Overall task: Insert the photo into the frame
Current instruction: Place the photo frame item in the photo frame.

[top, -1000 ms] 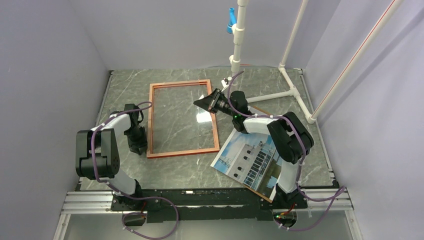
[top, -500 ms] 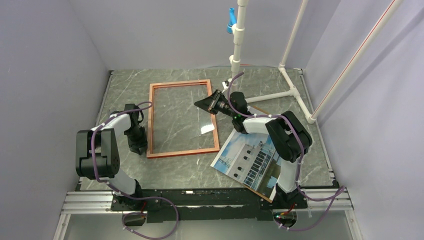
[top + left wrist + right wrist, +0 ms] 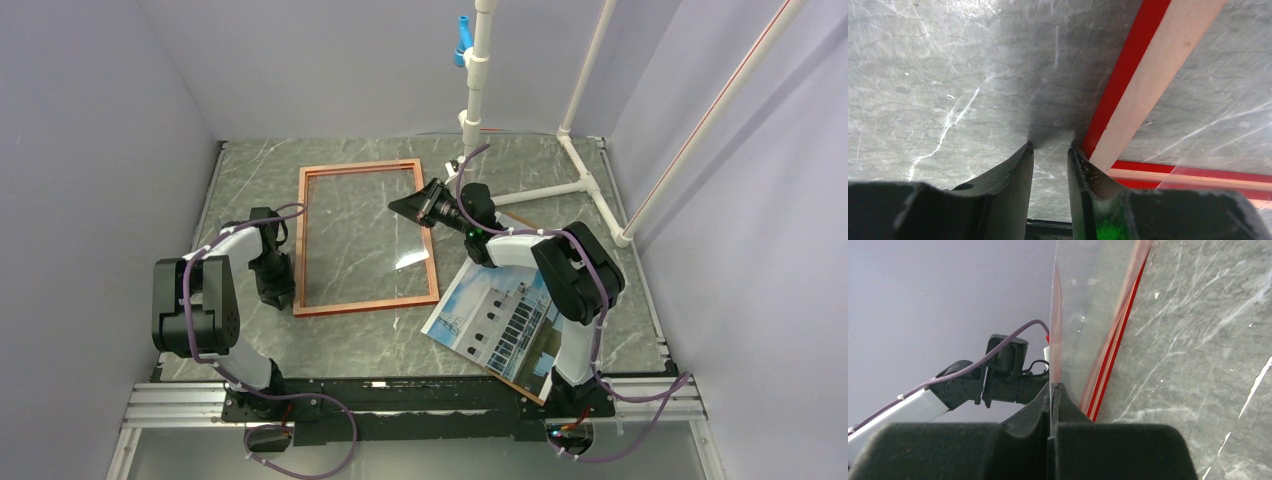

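The frame (image 3: 367,302), orange-brown face up, lies flat on the marble table; its red side and pale wooden rail (image 3: 1148,75) cross the right part of the left wrist view. My right gripper (image 3: 402,207) is shut on the right edge of the frame's clear pane (image 3: 1068,315), which slopes down from the closed jaws (image 3: 1054,385). My left gripper (image 3: 275,293) stands on the table against the frame's left rail near its front corner. It is open (image 3: 1050,146) with bare table between the fingers, and its right finger (image 3: 1083,165) touches the red edge. The photo (image 3: 500,318) lies face up at the front right.
A brown backing board (image 3: 522,219) lies under the photo, its corner showing beyond it. A white pipe stand (image 3: 470,120) rises at the back, with pipe legs (image 3: 560,188) along the table's back right. Lilac walls close in on three sides.
The bright glint on the pane has slid toward the frame's front rail, so the pane's tilt has shifted slightly. Both arms have barely moved.
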Tool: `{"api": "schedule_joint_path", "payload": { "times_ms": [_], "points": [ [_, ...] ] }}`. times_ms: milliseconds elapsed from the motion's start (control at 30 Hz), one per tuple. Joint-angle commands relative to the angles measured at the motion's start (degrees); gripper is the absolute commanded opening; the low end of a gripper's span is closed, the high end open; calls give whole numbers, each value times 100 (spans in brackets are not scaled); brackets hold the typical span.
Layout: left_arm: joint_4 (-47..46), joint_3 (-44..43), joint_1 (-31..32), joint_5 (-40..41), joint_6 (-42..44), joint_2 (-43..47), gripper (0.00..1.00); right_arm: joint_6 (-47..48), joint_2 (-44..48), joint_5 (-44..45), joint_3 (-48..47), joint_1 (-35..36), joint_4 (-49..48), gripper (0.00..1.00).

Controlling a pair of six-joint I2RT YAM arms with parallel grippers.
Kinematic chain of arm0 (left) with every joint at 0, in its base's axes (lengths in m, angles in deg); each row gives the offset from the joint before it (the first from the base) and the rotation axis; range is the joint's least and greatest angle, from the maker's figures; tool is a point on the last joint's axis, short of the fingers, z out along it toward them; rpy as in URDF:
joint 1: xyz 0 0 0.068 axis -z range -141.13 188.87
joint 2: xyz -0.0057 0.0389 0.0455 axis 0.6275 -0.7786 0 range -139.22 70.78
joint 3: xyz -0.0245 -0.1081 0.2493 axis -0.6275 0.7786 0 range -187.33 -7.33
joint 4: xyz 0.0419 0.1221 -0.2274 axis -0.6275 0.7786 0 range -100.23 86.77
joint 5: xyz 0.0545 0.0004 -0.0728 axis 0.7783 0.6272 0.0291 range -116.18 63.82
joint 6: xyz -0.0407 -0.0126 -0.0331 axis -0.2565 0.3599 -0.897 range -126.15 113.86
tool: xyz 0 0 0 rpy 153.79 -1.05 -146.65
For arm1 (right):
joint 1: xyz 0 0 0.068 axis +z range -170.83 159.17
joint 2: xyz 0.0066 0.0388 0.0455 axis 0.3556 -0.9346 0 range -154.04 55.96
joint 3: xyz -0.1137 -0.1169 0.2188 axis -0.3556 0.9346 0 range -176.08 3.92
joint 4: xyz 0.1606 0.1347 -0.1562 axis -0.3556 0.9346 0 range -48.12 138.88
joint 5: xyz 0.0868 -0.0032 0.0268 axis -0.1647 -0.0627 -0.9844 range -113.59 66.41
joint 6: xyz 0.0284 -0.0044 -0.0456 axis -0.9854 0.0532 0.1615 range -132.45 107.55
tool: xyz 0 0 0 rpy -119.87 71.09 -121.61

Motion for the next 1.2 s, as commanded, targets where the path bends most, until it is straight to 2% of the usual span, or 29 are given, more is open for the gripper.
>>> {"api": "schedule_joint_path", "payload": {
  "times_ms": [0, 67, 167, 433, 633, 967, 1167],
  "points": [
    [77, -140, 56, -71, 35, -53, 36, 16, 383, -119, -179, -24, -538, 0],
    [73, -137, 50, -71, 35, -53, 36, -3, 451, -40, -42, -24, -784, 0],
    [77, -143, 50, -71, 38, -61, 36, 119, 526, 10, -91, -31, -461, 0],
    [78, -140, 56, -71, 42, -64, 35, 82, 612, -33, -11, -33, -714, 0],
    [76, -139, 59, -71, 44, -77, 35, 80, 246, -66, -205, -38, -503, 0],
    [76, -144, 59, -71, 44, -85, 35, -265, -335, 42, -45, -33, -829, 0],
    [75, -145, 63, -71, 36, -76, 34, -343, -363, 65, 54, -37, -906, 0]
  ]
}}
